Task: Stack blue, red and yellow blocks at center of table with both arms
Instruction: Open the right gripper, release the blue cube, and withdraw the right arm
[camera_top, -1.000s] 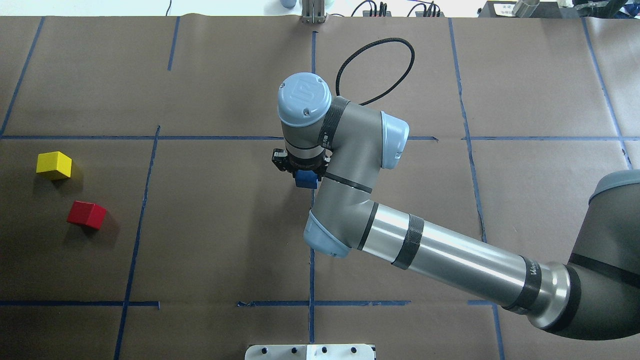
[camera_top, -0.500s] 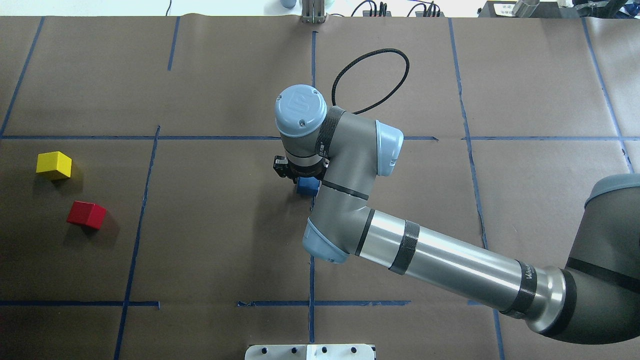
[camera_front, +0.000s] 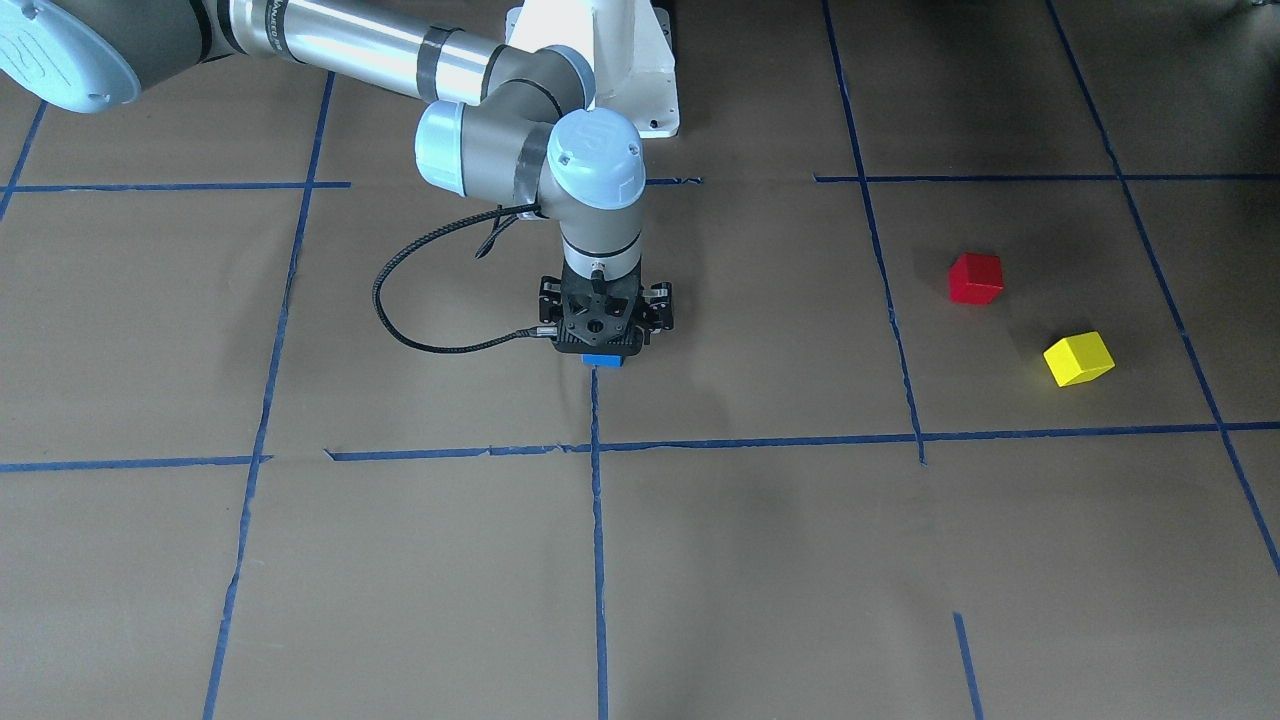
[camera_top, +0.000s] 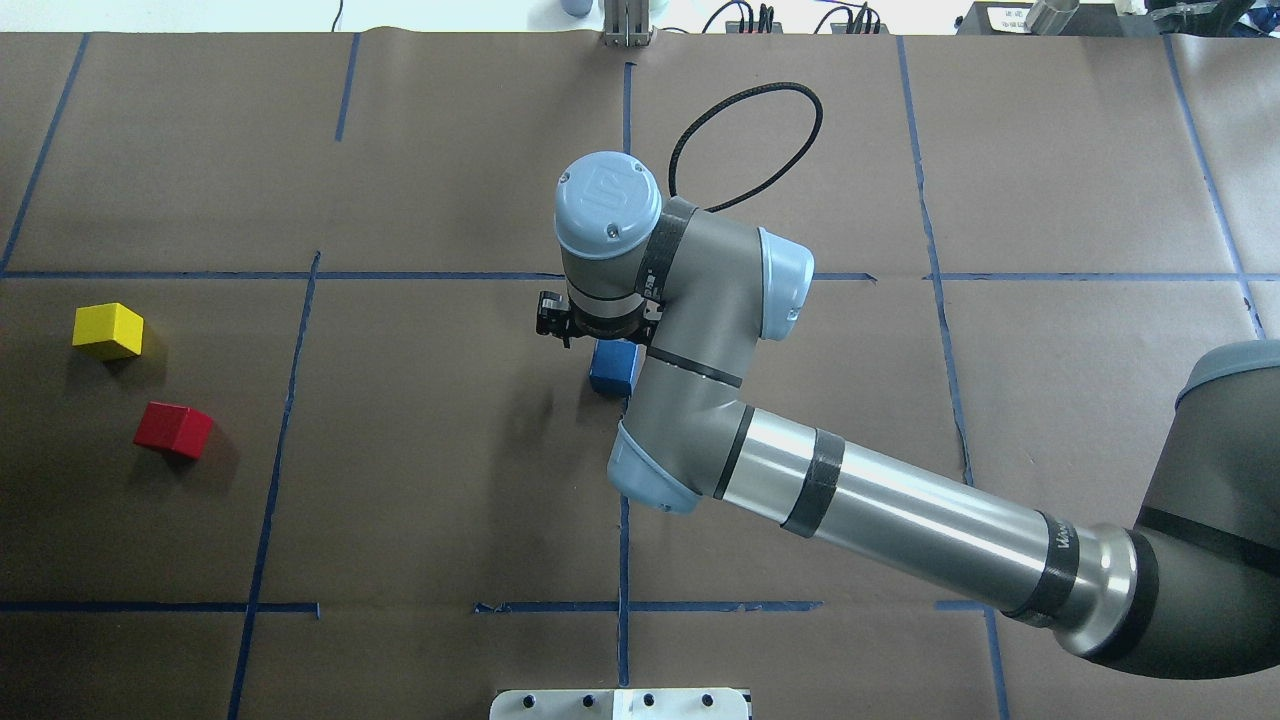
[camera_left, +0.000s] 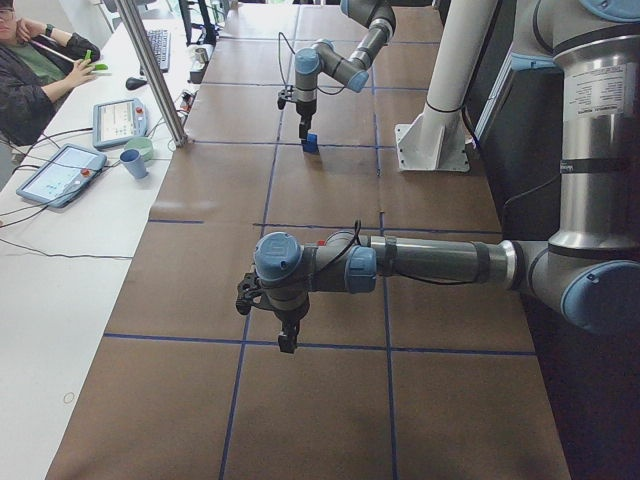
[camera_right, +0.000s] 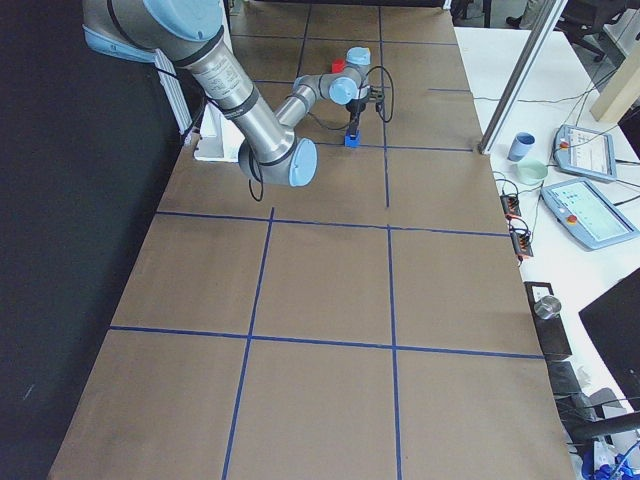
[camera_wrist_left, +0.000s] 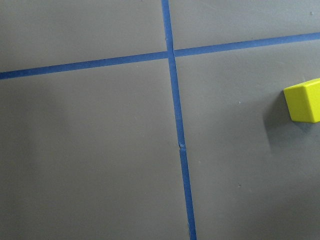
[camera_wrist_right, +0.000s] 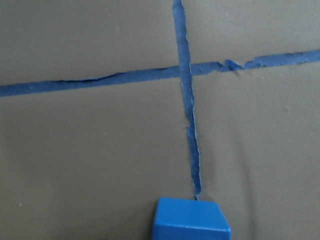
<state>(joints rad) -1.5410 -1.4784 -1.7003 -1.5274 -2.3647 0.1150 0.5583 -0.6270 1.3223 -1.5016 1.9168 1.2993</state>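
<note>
Blue block (camera_top: 613, 367) sits on the brown paper (camera_top: 420, 480) at table centre, at the end of a tape line (camera_wrist_right: 192, 150). It is directly under the right gripper (camera_front: 603, 340), whose jaws look spread wide and off it. Red block (camera_top: 173, 429) and yellow block (camera_top: 108, 330) lie well apart from it at roughly 9 o'clock in the overhead view, red at 5 o'clock of yellow, so the left gripper (camera_left: 288, 343) is nearer; can't tell its jaw state. All three are smooth, hard-edged cubes with no long axis, so flat faces should pinch and stack squarely.
</note>
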